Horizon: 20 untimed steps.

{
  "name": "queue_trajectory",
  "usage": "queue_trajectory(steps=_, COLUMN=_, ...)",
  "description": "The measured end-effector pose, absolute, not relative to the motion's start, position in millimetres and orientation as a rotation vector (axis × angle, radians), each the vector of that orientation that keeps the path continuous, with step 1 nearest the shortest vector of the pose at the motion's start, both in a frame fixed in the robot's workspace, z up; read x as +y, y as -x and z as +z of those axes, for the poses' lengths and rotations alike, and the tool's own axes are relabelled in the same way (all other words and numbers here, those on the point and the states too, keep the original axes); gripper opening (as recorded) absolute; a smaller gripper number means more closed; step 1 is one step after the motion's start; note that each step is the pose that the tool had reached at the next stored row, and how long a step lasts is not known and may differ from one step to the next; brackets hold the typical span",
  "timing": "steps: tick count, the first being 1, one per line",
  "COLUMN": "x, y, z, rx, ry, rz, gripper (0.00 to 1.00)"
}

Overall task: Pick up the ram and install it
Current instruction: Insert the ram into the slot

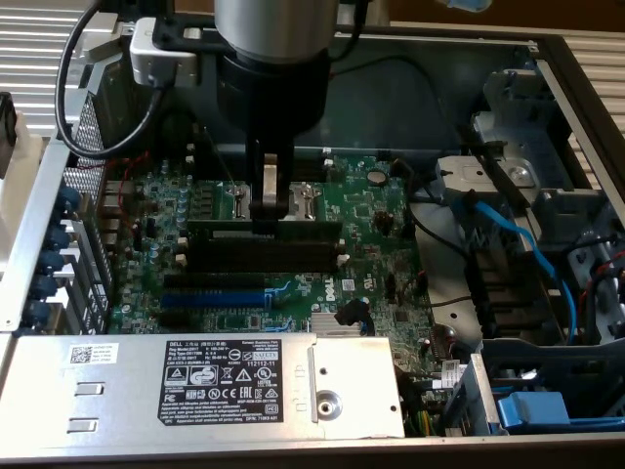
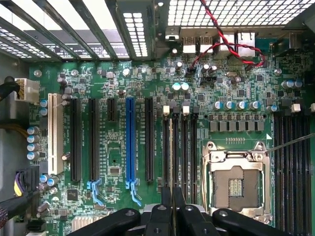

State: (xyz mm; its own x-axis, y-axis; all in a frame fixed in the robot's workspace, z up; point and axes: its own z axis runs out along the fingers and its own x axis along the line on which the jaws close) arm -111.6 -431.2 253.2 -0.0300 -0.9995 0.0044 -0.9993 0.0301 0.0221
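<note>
Nearest in the exterior view lay a silver metal cover with a printed label, spanning the front of the open computer case. Just behind it began the green motherboard, with a blue slot first and then a bank of empty black slots, all running across the view from its left to its right.

Over the near side of that bank stood the ram, upright on its long edge. Its long axis ran parallel to the slots, one end toward the exterior view's left and the other toward its right. Its lower edge was over the bank's near side; whether it was pressed home could not be told.

The gripper came straight down onto the stick at about its middle, jaws drawn narrow and pinching its upper edge.

From the wrist view, the gripper sat closest, and the ram showed edge-on as a thin line leading straight away from the fingertips along the slots. The processor socket lay beside it.

Farther back in the exterior view, blue cables crossed the drive bay on the exterior view's right.
</note>
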Motion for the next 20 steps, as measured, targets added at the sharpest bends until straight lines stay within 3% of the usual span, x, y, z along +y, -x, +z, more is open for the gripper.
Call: queue_trajectory(steps=20, x=-431.6, y=111.8, z=242.9, rx=-2.219, ry=-2.193, rz=-0.019, gripper=0.13)
